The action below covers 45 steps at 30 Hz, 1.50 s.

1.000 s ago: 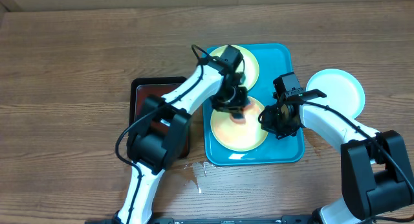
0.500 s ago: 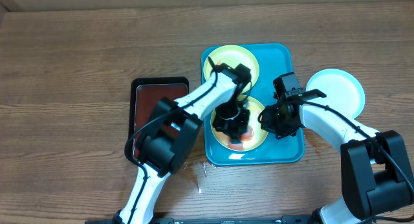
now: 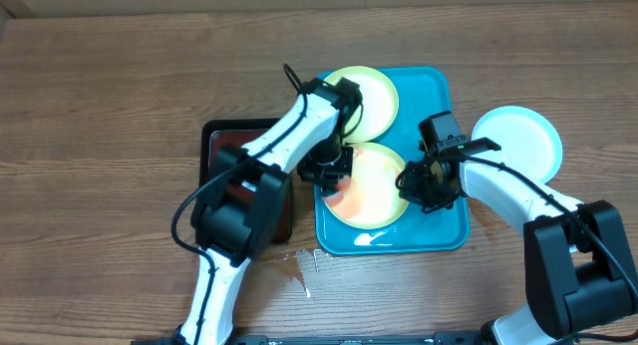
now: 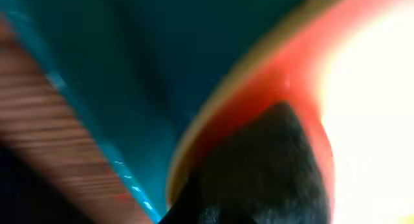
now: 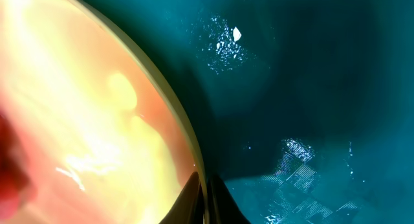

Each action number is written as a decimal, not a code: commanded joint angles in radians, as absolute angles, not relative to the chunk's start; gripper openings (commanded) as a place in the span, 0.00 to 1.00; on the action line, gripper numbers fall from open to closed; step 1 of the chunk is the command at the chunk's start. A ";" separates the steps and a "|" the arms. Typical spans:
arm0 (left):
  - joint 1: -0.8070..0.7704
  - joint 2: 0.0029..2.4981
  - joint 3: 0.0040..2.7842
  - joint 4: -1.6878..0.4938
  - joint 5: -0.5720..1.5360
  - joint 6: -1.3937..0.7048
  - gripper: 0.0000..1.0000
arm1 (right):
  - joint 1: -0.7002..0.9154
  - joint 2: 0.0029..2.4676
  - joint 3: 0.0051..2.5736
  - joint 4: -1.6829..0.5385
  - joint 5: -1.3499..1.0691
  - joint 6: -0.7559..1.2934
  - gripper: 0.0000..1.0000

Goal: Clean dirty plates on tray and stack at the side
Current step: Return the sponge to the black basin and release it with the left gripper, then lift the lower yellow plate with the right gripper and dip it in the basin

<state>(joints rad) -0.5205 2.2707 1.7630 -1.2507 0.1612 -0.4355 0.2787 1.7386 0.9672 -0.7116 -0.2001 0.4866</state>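
Two yellow-green plates lie on the turquoise tray [image 3: 439, 86]. The back plate [image 3: 371, 91] has a small orange-red smear near its left side. The front plate [image 3: 384, 185] has a red smear by its left rim. My left gripper [image 3: 329, 173] is over that left rim, pressing a dark fuzzy pad [image 4: 259, 172] against the red sauce [image 4: 272, 75]; its fingers are hidden behind the pad. My right gripper [image 3: 414, 183] is shut on the front plate's right rim, and the right wrist view shows its fingertips [image 5: 206, 191] pinching the plate edge [image 5: 184, 130]. The light blue plate [image 3: 516, 141] lies on the table right of the tray.
A smaller black tray with a dark red inside [image 3: 224, 146] sits just left of the turquoise tray, partly under my left arm. Small wet spots [image 3: 299, 267] mark the wood in front of the trays.
My left gripper swept with the pad from the front plate's upper middle, down across its centre, then to its left rim. The right gripper kept its hold on the rim.
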 commanded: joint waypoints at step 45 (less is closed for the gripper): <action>-0.075 1.818 1.691 -1.339 0.051 -0.407 0.68 | 0.294 1.597 1.308 -1.061 -0.052 0.329 0.04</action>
